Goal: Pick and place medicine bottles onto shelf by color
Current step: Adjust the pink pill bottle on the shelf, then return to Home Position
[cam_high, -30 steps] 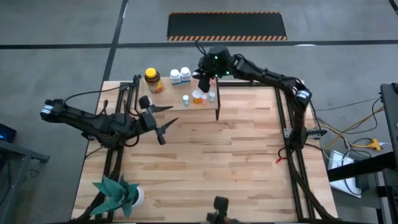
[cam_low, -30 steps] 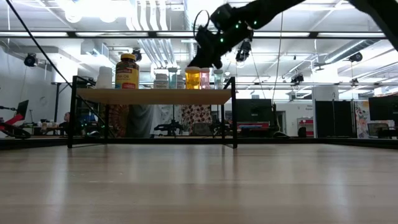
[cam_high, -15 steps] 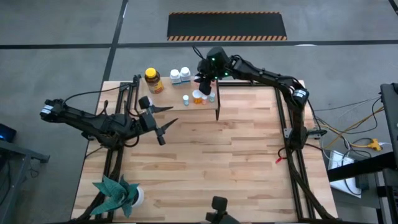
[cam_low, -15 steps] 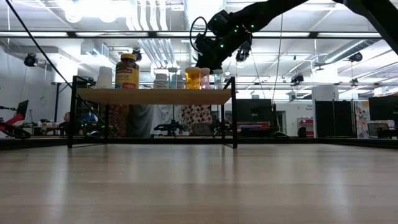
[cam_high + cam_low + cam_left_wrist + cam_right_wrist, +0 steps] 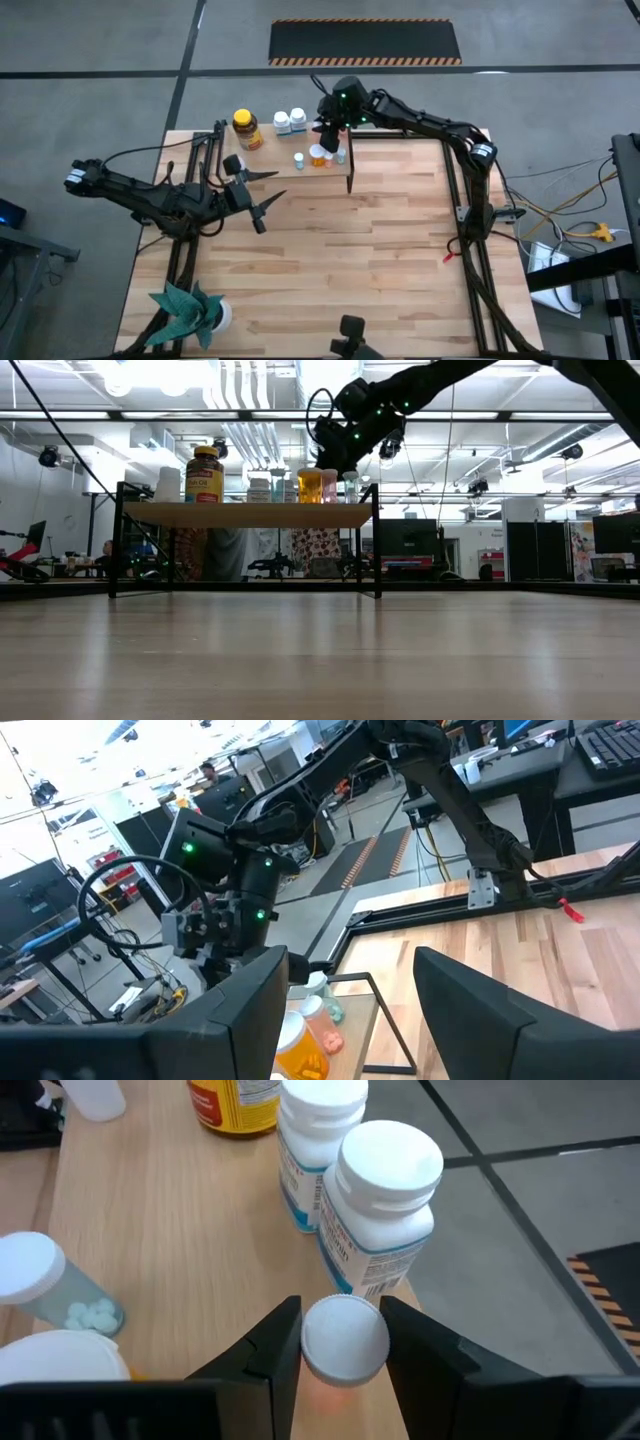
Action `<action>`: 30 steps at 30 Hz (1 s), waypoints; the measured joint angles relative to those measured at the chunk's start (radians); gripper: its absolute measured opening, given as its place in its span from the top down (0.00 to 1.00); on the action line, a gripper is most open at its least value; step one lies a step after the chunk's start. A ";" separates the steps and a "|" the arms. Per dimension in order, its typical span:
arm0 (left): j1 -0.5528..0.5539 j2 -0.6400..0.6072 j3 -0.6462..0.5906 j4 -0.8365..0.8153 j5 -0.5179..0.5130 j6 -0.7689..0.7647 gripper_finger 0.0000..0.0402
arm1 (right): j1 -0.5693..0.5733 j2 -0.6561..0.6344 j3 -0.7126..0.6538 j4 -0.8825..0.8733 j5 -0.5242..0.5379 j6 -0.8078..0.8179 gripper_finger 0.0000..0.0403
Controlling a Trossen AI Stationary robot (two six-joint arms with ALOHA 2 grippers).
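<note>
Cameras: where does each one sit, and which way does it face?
High: overhead, straight down; both arms, shelf visible.
Low: table height, level across; shelf, right gripper coming in above.
Left wrist: looks past own fingers at the right arm.
Right wrist: looks down past own fingers flanking a white cap.
Shared: amber jar in high, low, right wrist.

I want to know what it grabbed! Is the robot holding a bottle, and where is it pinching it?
The right gripper has a small white-capped bottle between its fingers at the cap, over the shelf. Whether it's gripping or letting go can't be told. The left gripper holds nothing.
</note>
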 joint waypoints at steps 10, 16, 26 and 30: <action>0.000 0.000 0.000 0.003 0.000 0.001 0.50 | 0.002 0.000 -0.017 -0.008 0.000 -0.002 0.69; 0.000 0.000 0.000 0.008 0.000 0.001 0.50 | 0.002 0.000 -0.017 -0.022 0.000 0.013 0.65; 0.000 0.000 0.000 0.026 0.000 0.001 0.50 | 0.002 -0.015 -0.010 -0.047 0.001 0.035 0.47; -0.016 -0.006 -0.008 -0.025 0.000 0.001 0.50 | 0.014 -0.101 -0.002 -0.096 -0.016 0.038 0.45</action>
